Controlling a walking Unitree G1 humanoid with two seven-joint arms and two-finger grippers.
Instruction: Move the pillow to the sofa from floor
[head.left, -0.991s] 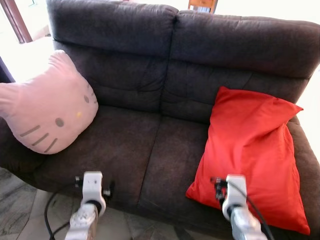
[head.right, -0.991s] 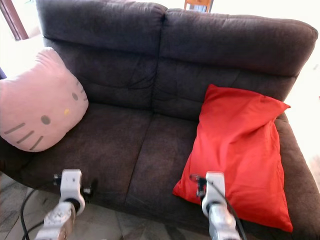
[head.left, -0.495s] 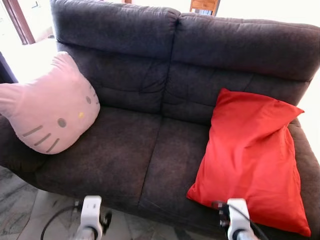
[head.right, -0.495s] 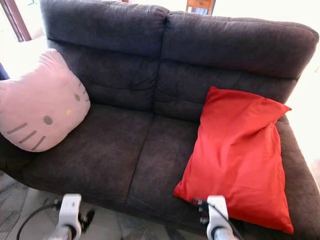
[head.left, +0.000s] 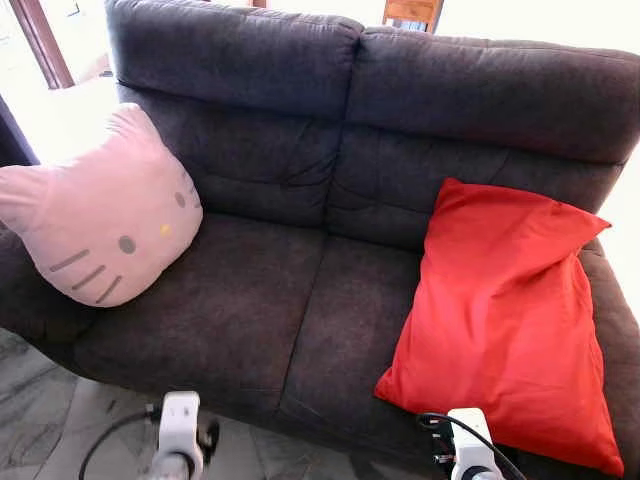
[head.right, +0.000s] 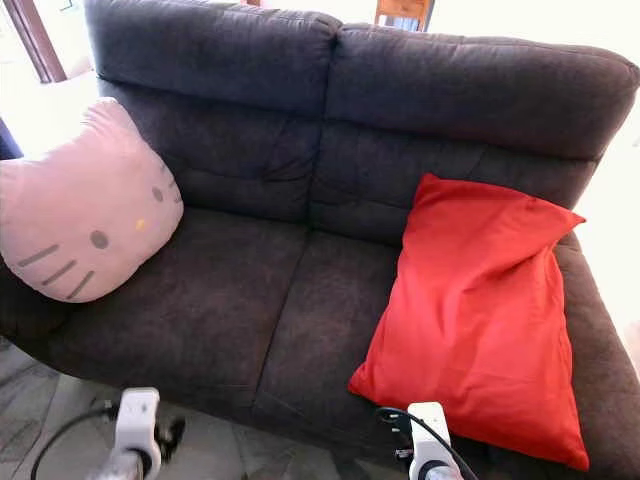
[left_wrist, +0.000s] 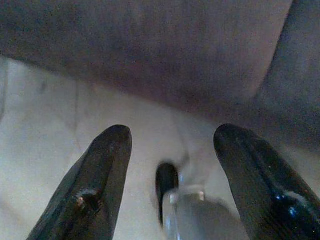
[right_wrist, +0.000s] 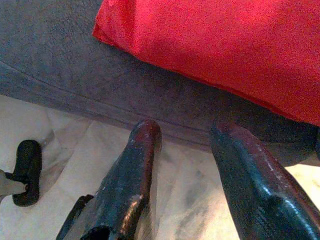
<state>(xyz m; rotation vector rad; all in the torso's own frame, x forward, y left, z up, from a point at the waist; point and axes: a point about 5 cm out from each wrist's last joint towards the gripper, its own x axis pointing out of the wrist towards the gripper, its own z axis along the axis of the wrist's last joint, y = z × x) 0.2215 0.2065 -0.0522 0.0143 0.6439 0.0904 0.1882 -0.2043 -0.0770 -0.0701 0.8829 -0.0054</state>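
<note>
Facing a dark grey two-seat sofa from close in, head camera looking down over its near edge.

Red pillow lies on the right seat cushion, its far end leaning up against the right backrest, its near corner close to the seat's front edge. Surface smooth, a few soft creases along the far edge.

Pink cat-face cushion sits at the far left, propped against the left armrest, face turned toward the seat. Grey whisker marks, two dark eyes and a yellow nose can be made out.

Pale marbled floor shows at the near left, below the sofa front.

Left tool: wrist view shows both black fingers spread apart with nothing between them, released, pointing down at the floor just in front of the sofa base. Left wrist shows at the near edge, low, in front of the left seat.

Right tool: fingers parted, released, nothing held. It hangs over the floor just near the sofa's front edge, with the red pillow's near corner resting on the seat beyond the fingertips, apart from them. Right wrist shows low at the near edge, just below the pillow.
</note>
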